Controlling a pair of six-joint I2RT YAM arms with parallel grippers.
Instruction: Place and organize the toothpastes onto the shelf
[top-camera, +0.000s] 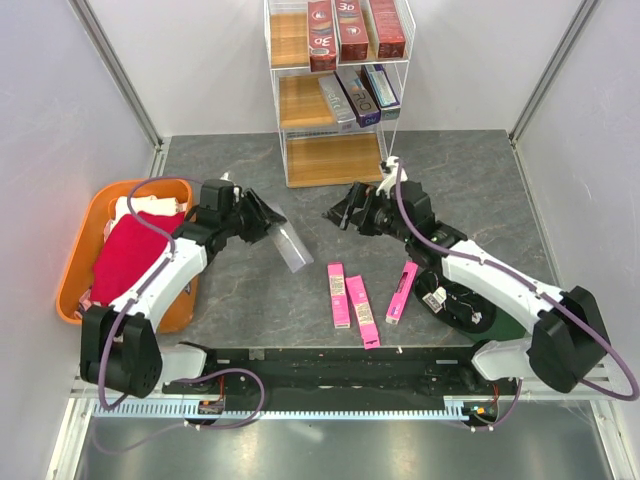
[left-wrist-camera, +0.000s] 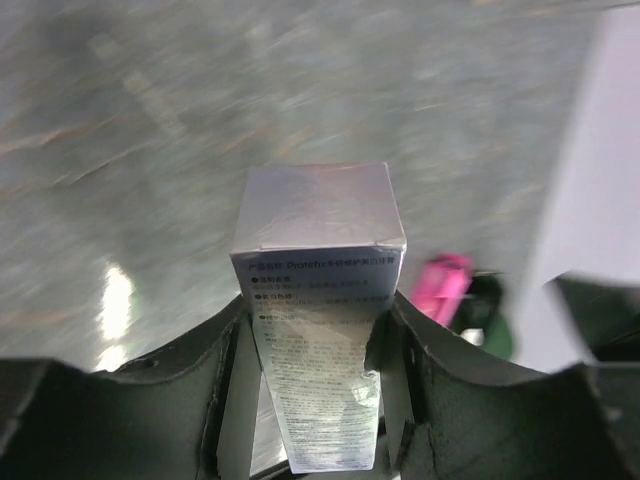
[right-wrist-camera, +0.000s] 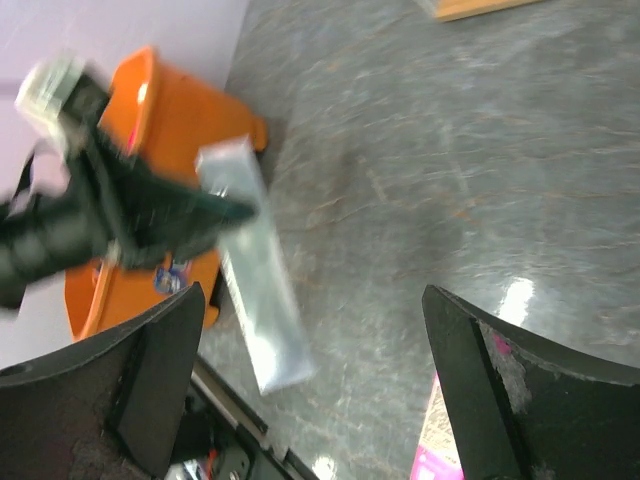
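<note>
My left gripper (top-camera: 264, 222) is shut on one end of a silver-grey toothpaste box (top-camera: 291, 248), holding it well above the table left of centre. In the left wrist view the box (left-wrist-camera: 320, 225) stands between both fingers (left-wrist-camera: 215, 355). Three pink toothpastes (top-camera: 338, 295) (top-camera: 362, 311) (top-camera: 402, 292) lie on the table in front. The shelf (top-camera: 330, 160) at the back holds three red boxes (top-camera: 352, 30) on its top tier and three silver and dark boxes (top-camera: 357, 95) on the middle tier. My right gripper (top-camera: 345, 212) is open and empty, facing the silver box (right-wrist-camera: 255, 270).
An orange tub (top-camera: 78, 262) with a red cloth (top-camera: 130, 255) stands at the left edge, beside the left arm. The shelf's bottom tier is bare wood. White walls close in both sides and the back. A black rail runs along the near edge.
</note>
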